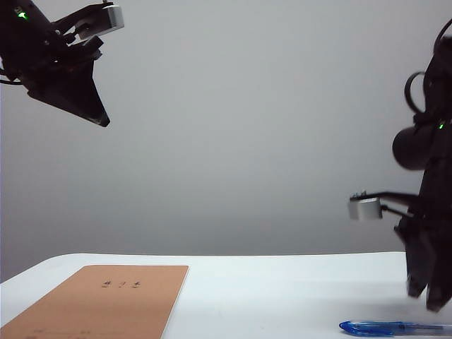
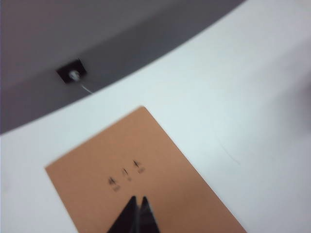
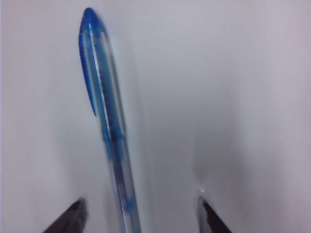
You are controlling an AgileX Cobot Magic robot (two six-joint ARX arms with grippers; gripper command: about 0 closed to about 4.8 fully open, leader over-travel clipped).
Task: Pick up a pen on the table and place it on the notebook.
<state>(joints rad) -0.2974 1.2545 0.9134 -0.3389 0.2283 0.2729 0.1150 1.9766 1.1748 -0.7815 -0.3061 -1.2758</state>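
Lying flat on the table (image 1: 282,282), the pen (image 1: 392,328) sits by the near right edge, well apart from the notebook (image 1: 106,304) at the near left, with bare white surface between them. The right gripper (image 1: 427,293) points down just above the pen, its fingers apart and straddling the barrel without touching. The left gripper (image 1: 88,106) hangs high at upper left. Its wrist view shows its fingertips (image 2: 136,213) together over the notebook's printed characters; the right wrist view and the exterior view both show the pen's blue cap.
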